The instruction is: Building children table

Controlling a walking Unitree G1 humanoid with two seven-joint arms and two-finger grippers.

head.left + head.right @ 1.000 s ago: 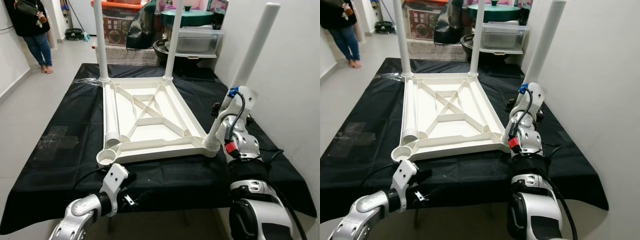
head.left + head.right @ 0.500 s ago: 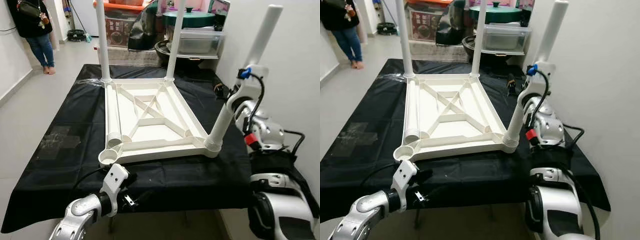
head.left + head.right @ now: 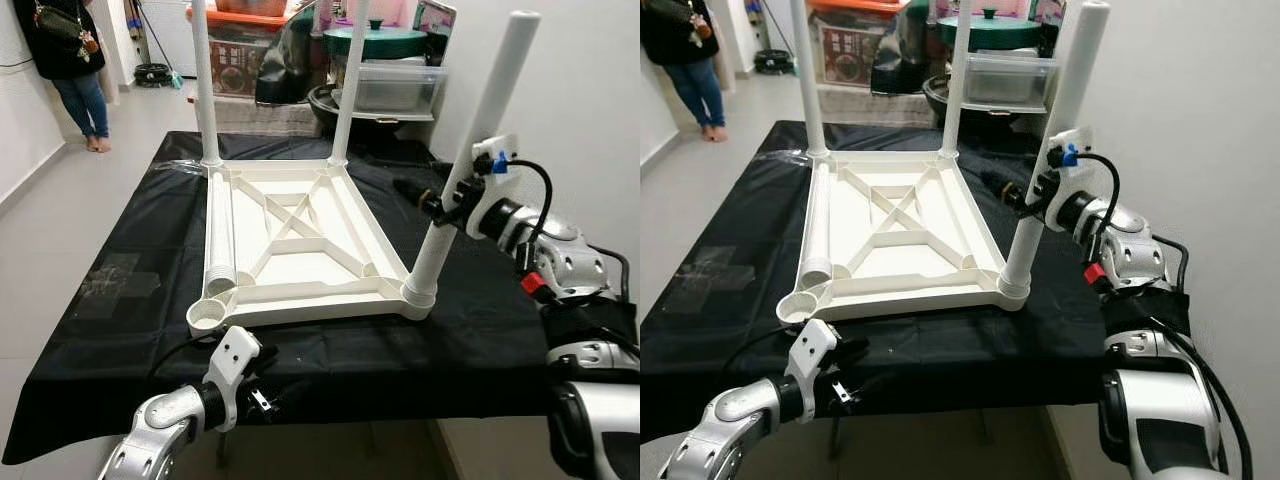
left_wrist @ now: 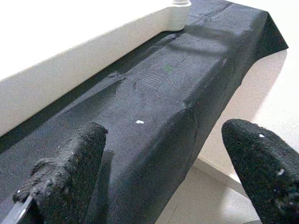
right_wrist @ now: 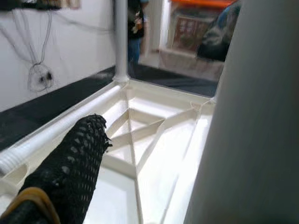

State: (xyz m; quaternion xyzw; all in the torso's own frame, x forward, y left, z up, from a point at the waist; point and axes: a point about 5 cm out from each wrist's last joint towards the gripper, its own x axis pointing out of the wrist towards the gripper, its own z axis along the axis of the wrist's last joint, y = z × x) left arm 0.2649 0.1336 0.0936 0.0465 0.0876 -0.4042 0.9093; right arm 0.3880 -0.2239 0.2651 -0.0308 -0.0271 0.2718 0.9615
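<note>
R gripper [image 3: 448,203] is open around the near-right leg [image 3: 470,150] about halfway up; in the R wrist view one black finger [image 5: 70,163] sits beside the white tube that fills the other half of the frame. That leg stands in its near-right corner socket [image 3: 418,296] and tilts off toward the right at the top, so it looks not fully seated.

Step in hand, as I read it: seating this leg. To do it well: bring the top back over the socket so the tube is upright like the two far legs [image 3: 203,80], then turn/press down along the tube's own axis, not sideways — a side push w/ this tilt could drag the tabletop [image 3: 290,235] across the black cloth [image 3: 120,240].

L gripper [image 4: 154,177] hangs open at the near edge of the cloth, below the tabletop's near-left corner, holding nothing. It could brace the frame there.

Still to do: the empty near-left socket [image 3: 209,316]; the loose fourth leg [image 3: 222,235] lies inside the frame along its left side.

A person [image 3: 70,60] stands far left, well apart.
</note>
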